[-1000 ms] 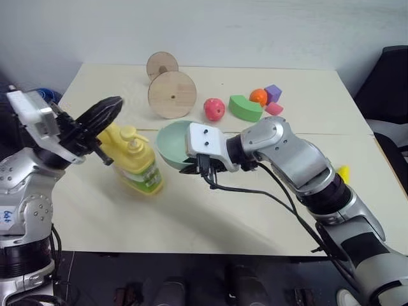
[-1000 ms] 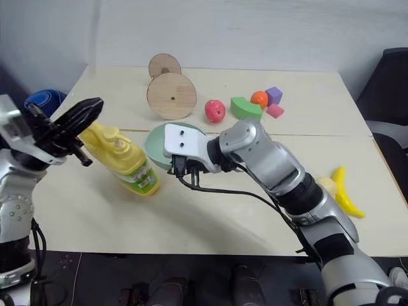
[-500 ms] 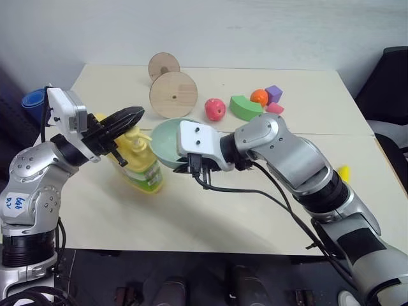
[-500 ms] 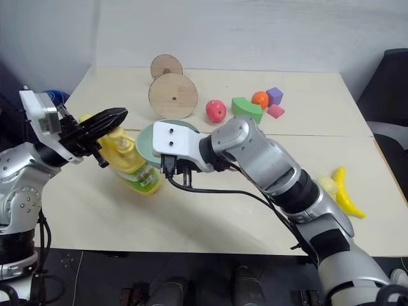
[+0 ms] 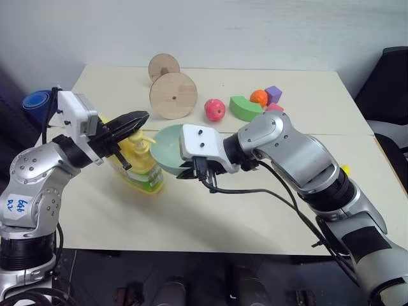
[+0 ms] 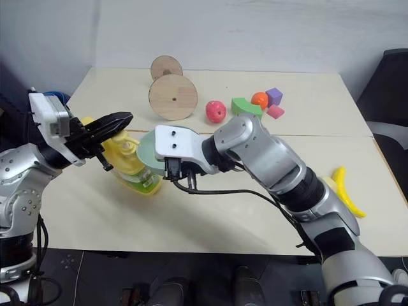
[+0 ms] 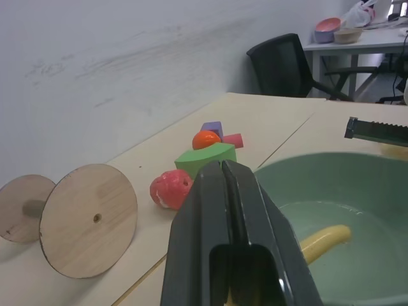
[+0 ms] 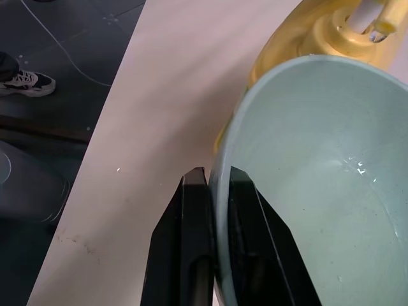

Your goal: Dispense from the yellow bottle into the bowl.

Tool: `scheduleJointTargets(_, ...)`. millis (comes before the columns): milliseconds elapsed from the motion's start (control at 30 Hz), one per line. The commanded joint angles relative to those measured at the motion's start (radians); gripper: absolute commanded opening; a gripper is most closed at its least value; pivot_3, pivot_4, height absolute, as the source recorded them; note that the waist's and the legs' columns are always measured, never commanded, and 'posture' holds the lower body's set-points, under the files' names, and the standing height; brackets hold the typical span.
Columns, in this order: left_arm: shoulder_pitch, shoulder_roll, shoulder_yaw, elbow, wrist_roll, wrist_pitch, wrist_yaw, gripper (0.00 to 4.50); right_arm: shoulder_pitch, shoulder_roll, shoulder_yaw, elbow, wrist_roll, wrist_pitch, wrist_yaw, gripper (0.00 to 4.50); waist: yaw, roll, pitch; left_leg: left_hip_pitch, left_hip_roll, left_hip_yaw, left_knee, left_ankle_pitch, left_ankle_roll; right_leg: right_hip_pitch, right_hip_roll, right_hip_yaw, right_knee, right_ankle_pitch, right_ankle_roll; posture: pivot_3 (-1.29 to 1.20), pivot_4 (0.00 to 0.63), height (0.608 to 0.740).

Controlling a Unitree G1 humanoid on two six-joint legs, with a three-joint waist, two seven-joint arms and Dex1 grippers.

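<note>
Yellow bottle [image 5: 139,167]: stands on the table [image 5: 210,217] near its left front part, pump top under the left gripper's tips.
Bowl [image 5: 167,150]: tilted, lifted off the table, touching the bottle's right side under the spout.
Right gripper [image 8: 213,210]: pinched on the bowl's rim, one finger inside, one outside.
Left gripper [image 5: 135,120]: fingers pressed together, empty, over the pump head.

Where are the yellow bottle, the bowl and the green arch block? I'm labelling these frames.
yellow bottle [image 5: 145,173], left eye view, on its body.
bowl [image 5: 160,148], left eye view, on its inner wall.
green arch block [image 5: 244,108], left eye view, on its top.
</note>
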State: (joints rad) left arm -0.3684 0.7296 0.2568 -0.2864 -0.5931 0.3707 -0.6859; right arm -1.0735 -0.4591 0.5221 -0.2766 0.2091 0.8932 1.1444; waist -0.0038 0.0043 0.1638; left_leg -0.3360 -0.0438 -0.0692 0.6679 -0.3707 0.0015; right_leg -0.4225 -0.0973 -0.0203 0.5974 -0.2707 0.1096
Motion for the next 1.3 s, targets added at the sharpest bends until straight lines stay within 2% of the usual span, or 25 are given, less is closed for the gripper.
scheduleJointTargets(33,0.086,-0.004,-0.086,0.044,0.059,0.085,0.005,0.05,-0.028,0.013,-0.005,-0.036,0.018,-0.029,0.006,0.0,0.0,0.003,-0.003,0.0,0.0,0.0,0.0,0.0,0.0,0.0,0.0,0.0,0.0,0.0,0.0,0.0,0.15,0.74)
scheduleJointTargets(400,0.125,-0.029,-0.082,0.07,0.07,0.059,0.027,0.05,-0.024,0.023,-0.014,-0.018,0.03,-0.05,0.003,0.0,-0.001,0.009,-0.007,0.001,0.0,0.0,-0.001,0.0,-0.001,0.0,0.0,0.001,-0.001,0.0,-0.001,0.0,0.15,0.74)
scheduleJointTargets(567,0.083,-0.092,0.03,0.057,-0.029,0.021,0.032,0.05,-0.001,0.023,-0.046,0.003,0.045,-0.08,0.003,0.0,0.0,0.01,-0.008,0.001,0.0,0.0,-0.001,0.0,-0.001,0.0,0.0,0.001,-0.002,0.0,-0.001,0.0,0.15,0.74)
scheduleJointTargets(733,0.023,-0.099,0.202,0.049,-0.191,-0.035,-0.036,0.05,0.122,-0.087,-0.064,0.069,-0.018,-0.292,0.03,0.0,0.002,0.003,-0.005,-0.001,0.001,0.0,-0.001,0.001,-0.001,-0.001,0.0,0.0,-0.001,0.0,-0.001,0.0,0.15,0.74)
scheduleJointTargets(833,0.034,-0.026,0.271,0.026,-0.322,0.06,-0.109,0.05,0.215,-0.172,-0.049,0.182,-0.126,-0.511,0.004,0.0,0.003,-0.007,-0.003,-0.007,0.0,-0.001,0.0,0.0,0.0,-0.004,0.0,-0.001,-0.001,0.0,0.0,0.0,0.15,0.74)
scheduleJointTargets(900,0.087,0.041,0.291,0.009,-0.369,0.127,-0.181,0.05,0.271,-0.174,-0.068,0.265,-0.144,-0.61,-0.019,0.0,-0.004,-0.007,-0.003,-0.009,0.0,-0.001,0.0,0.0,0.0,-0.006,0.0,-0.001,-0.003,0.0,0.0,0.0,0.15,0.74)
scheduleJointTargets(967,0.179,0.101,0.312,-0.01,-0.408,0.195,-0.258,0.05,0.317,-0.187,-0.055,0.376,-0.206,-0.788,-0.039,0.0,-0.012,-0.006,-0.002,-0.007,-0.001,-0.001,-0.003,0.0,0.001,-0.006,0.0,-0.001,-0.005,0.0,0.0,0.0,0.15,0.74)
scheduleJointTargets(1067,0.315,0.133,0.334,-0.021,-0.391,0.22,-0.324,0.05,0.378,-0.166,-0.072,0.514,-0.204,-0.996,-0.019,0.0,-0.028,-0.005,-0.002,-0.005,-0.001,-0.001,-0.005,-0.001,0.001,-0.006,0.0,-0.001,-0.006,0.0,0.0,0.0,0.15,0.74)
scheduleJointTargets(1167,0.491,0.118,0.294,0.024,-0.197,0.071,-0.398,0.05,0.427,-0.129,-0.098,0.604,-0.171,-1.081,-0.007,0.0,-0.034,-0.005,0.001,-0.001,0.0,0.0,-0.005,-0.001,0.0,-0.005,0.003,-0.001,-0.006,0.0,0.0,0.0,0.15,0.74)
scheduleJointTargets(1233,0.542,0.074,0.276,0.06,-0.119,-0.01,-0.385,0.0,0.461,-0.101,-0.135,0.604,-0.126,-1.09,-0.005,0.67,-0.031,-0.003,0.003,0.0,0.0,0.001,-0.005,0.0,-0.001,-0.005,0.003,0.001,-0.006,0.001,-0.002,0.0,0.15,0.74)
scheduleJointTargets(1300,0.564,0.029,0.257,0.084,-0.052,-0.077,-0.345,0.39,0.5,-0.102,-0.172,0.575,-0.097,-1.095,-0.004,1.25,-0.023,-0.003,0.003,0.001,0.001,0.0,-0.004,0.0,-0.002,-0.004,0.003,0.002,-0.006,0.001,-0.003,0.0,0.15,0.74)
